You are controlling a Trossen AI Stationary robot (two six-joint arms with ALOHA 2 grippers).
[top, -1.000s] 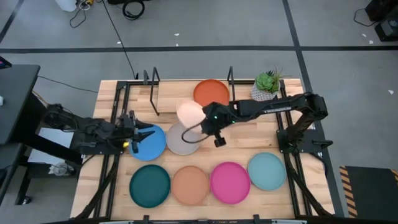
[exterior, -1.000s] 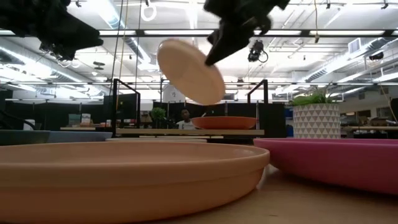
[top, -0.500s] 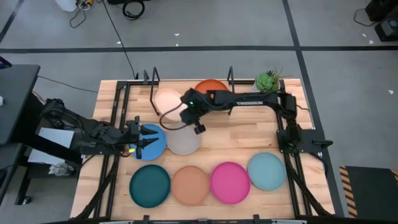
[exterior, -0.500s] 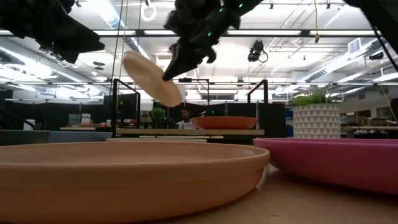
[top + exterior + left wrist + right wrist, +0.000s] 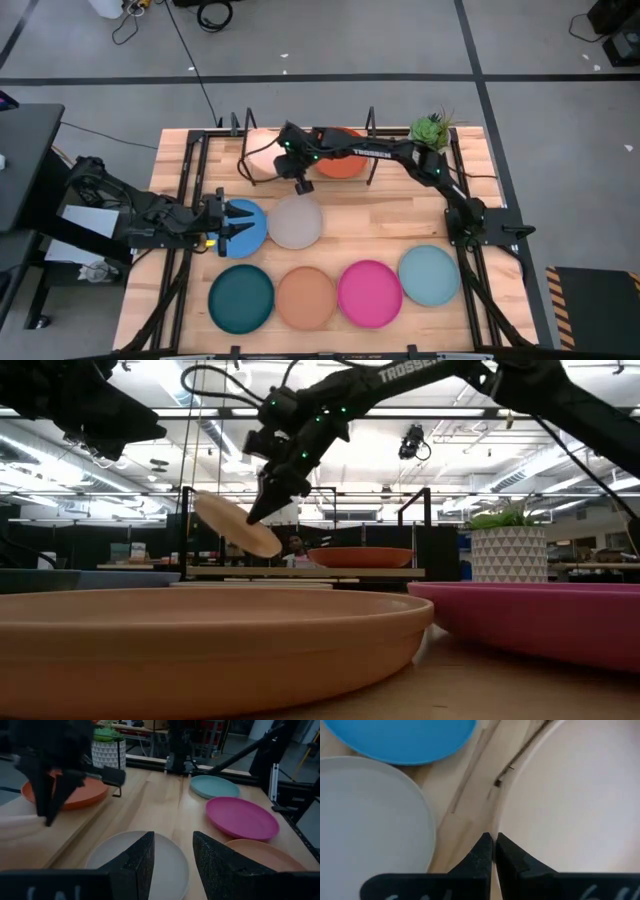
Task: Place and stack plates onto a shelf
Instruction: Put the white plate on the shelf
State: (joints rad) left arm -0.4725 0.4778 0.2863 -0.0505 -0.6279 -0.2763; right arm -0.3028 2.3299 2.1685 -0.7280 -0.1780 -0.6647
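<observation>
My right gripper (image 5: 285, 165) is shut on a cream plate (image 5: 262, 155), held tilted over the left half of the shelf (image 5: 300, 571) at the table's far edge. An orange plate (image 5: 340, 152) lies flat on the shelf's right half. A grey plate (image 5: 296, 222) and a blue plate (image 5: 248, 232) lie flat on the table mid-left. My left gripper (image 5: 232, 225) hovers open over the blue plate, nothing between its fingers (image 5: 140, 860). Dark teal (image 5: 241, 298), tan (image 5: 306, 297), pink (image 5: 369, 292) and light blue (image 5: 430, 275) plates lie in a row along the near edge. My right gripper pinches the cream plate's rim (image 5: 506, 827) between its two fingers, on the side of the plate toward the table's near right. The fingers (image 5: 262, 508) slant down from the right. The plate hangs tilted, lifted clear above the shelf board.
A potted plant (image 5: 430, 135) stands at the far right corner beside the shelf. Black upright frames (image 5: 371, 135) rise at the shelf's ends. Bare wood shows between the grey plate and the right arm's base (image 5: 475, 220).
My right gripper has carried the cream plate from above the grey plate toward the table's far left, over the shelf's left half, and has come down. The plate has tipped flatter. It stays held and clear.
</observation>
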